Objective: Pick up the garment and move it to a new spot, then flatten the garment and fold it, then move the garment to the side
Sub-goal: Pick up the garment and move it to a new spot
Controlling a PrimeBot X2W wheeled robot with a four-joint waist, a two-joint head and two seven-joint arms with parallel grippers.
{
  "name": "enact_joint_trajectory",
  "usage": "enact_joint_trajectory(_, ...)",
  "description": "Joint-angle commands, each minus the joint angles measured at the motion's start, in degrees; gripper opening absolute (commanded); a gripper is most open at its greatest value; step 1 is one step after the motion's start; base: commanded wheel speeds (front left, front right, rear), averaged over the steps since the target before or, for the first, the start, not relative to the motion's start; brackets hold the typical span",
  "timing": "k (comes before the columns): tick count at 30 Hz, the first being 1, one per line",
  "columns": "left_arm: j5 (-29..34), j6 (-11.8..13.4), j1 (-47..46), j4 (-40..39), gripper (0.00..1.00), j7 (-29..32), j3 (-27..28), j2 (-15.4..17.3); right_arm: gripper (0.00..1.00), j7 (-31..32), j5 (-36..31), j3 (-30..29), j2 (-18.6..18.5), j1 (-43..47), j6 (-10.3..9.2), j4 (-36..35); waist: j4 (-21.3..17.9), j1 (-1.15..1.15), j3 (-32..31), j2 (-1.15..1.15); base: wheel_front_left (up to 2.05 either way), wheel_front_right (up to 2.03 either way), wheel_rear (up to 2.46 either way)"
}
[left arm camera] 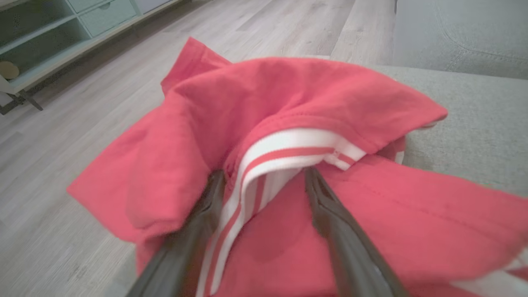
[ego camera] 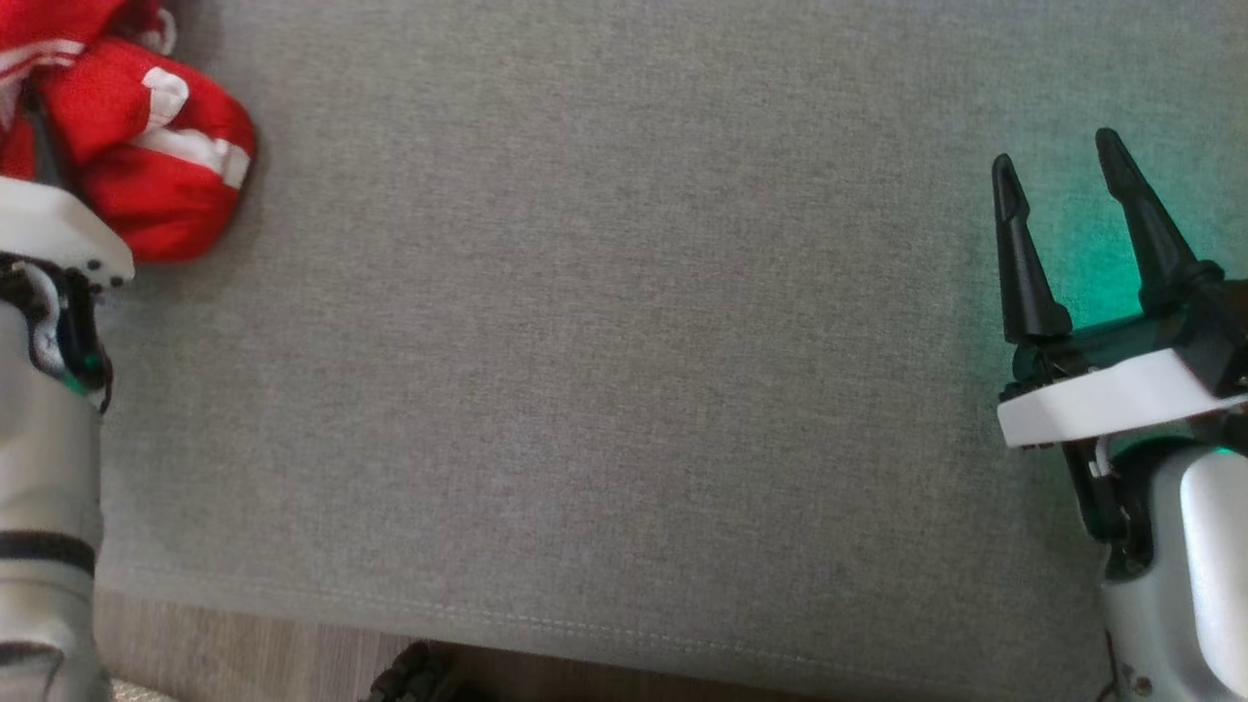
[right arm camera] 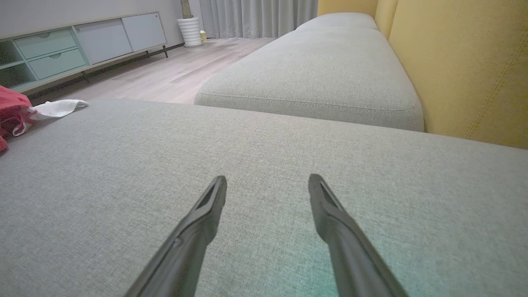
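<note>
Right wrist view, far left: which containers are showing?

A pale green sideboard point(right arm camera: 82, 41) is standing across the floor on the left, with drawers, closed doors and open shelves. A white ribbed planter point(right arm camera: 190, 31) is standing past its far end, holding a plant stem. In the left wrist view something round and tan point(left arm camera: 8, 70) is sitting in one open shelf; I cannot tell what it is.

And where is the garment lying?

The red garment point(left arm camera: 288, 95) with white stripes is lying bunched at the left edge of the grey sofa cushion point(ego camera: 624, 390), its left side reaching past the edge over the wooden floor point(left arm camera: 62, 123). A white part of it is sticking out on the far side.

How is the left arm posing?

The left gripper point(left arm camera: 264, 177) is reaching into the heap with its jaws spread wide, released, straddling the white-striped trim. Both fingers are touching fabric without pinching it.

And the right one?

The right gripper point(ego camera: 1058, 156) is hovering over the right of the cushion, well apart from the garment, fingers pointing toward the far side, jaws parted and holding nothing. A green glow is falling on the cushion beside it.
</note>
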Motion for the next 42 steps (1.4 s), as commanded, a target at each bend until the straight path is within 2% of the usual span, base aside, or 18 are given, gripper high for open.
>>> enact_joint_trajectory(1, -0.23, -1.03, -2.05, 1.69, 1.0, 0.0, 1.34, 3.94, 1.0, 0.18, -0.28, 1.45, -0.34, -0.72, 0.44, -2.11, -0.47, -0.01, 0.77, 0.0, 0.0, 0.0, 0.0)
enact_joint_trajectory(2, -0.31, -1.34, -2.75, 3.07, 1.0, 0.16, 1.23, 4.08, 1.0, 0.17, -0.27, 1.43, -0.35, -0.79, 0.44, -2.06, -0.48, -0.01, 0.85, 0.0, 0.0, 0.0, 0.0)
enact_joint_trajectory(3, -0.4, -1.67, -3.43, 4.22, 0.45, 0.21, 1.12, 4.21, 1.0, 0.15, -0.26, 1.4, -0.37, -0.86, 0.44, -1.98, -0.47, -0.01, 0.87, 0.0, 0.0, 0.0, 0.0)
enact_joint_trajectory(4, -0.4, -1.67, -3.43, 4.22, 0.45, 0.21, 1.12, 4.21, 1.0, 0.15, -0.26, 1.4, -0.37, -0.86, 0.44, -1.98, -0.47, -0.01, 0.87, 0.0, 0.0, 0.0, 0.0)
enact_joint_trajectory(5, -0.47, -2.07, -4.07, 5.33, 0.0, 0.35, 1.0, 4.39, 1.0, 0.16, -0.24, 1.33, -0.34, -0.89, 0.44, -1.89, -0.43, -0.01, 0.82, 0.0, 0.0, 0.0, 0.0)
enact_joint_trajectory(8, -0.43, -2.51, -5.86, 7.02, 0.0, 0.16, 0.81, 5.11, 1.0, 0.09, -0.2, 1.08, -0.08, -0.77, 0.44, -1.44, -0.2, -0.01, 0.06, 0.0, 0.0, 0.0, 0.0)
enact_joint_trajectory(12, 0.03, -2.47, -6.82, 5.49, 0.0, -0.24, 0.81, 6.0, 1.0, -0.34, 0.09, 0.68, 0.43, -0.06, 0.44, -0.33, 0.28, -0.01, -2.12, 0.0, 0.0, 0.0, 0.0)
enact_joint_trajectory(20, 1.46, -0.77, 0.05, -14.58, 0.0, -0.33, 3.8, 4.98, 1.0, -1.37, 0.8, -0.52, 1.99, 2.76, 0.44, 1.72, 1.35, -0.01, -9.45, 0.0, 0.0, 0.0, 0.0)
enact_joint_trajectory(23, 1.65, -0.67, 5.1, -23.11, 0.0, -0.34, 4.77, 3.71, 1.0, -1.91, 1.08, -0.96, 2.65, 4.3, 0.44, 2.31, 1.11, -0.01, -13.14, 0.0, 0.0, 0.0, 0.0)
enact_joint_trajectory(24, 1.73, -0.1, 9.38, -28.83, 0.0, -0.34, 5.16, 2.41, 1.0, -2.41, 1.42, -1.31, 3.12, 5.49, 0.44, 2.79, 0.72, -0.01, -16.07, 0.0, 0.0, 0.0, 0.0)
enact_joint_trajectory(27, 1.57, 0.79, 16.9, -36.48, 0.0, -0.24, 5.25, 0.91, 1.0, -2.93, 1.8, -1.68, 3.74, 7.4, 0.44, 3.3, -0.22, -0.01, -19.96, 0.0, 0.0, 0.0, 0.0)
enact_joint_trajectory(34, 2.24, 4.49, 35.73, -54.85, 0.0, 5.08, 4.29, -2.2, 1.0, -2.91, 2.55, -0.38, 4.67, 11.52, 0.44, 3.74, -3.44, -0.01, -27.0, 0.0, 0.0, 0.0, 0.0)
enact_joint_trajectory(39, 2.82, 6.31, 45.89, -63.95, 0.0, 7.64, 2.45, -4.6, 1.0, -2.2, 2.97, -0.43, 4.95, 14.32, 0.44, 2.9, -5.51, -0.01, -30.01, 0.0, 0.0, 0.0, 0.0)
enact_joint_trajectory(42, 1.49, 5.73, 48.76, -67.58, 0.0, 8.66, -0.02, -6.73, 1.0, -1.35, 3.28, -0.98, 5.04, 15.82, 0.44, 1.93, -6.54, -0.01, -31.0, 0.0, 0.0, 0.0, 0.0)
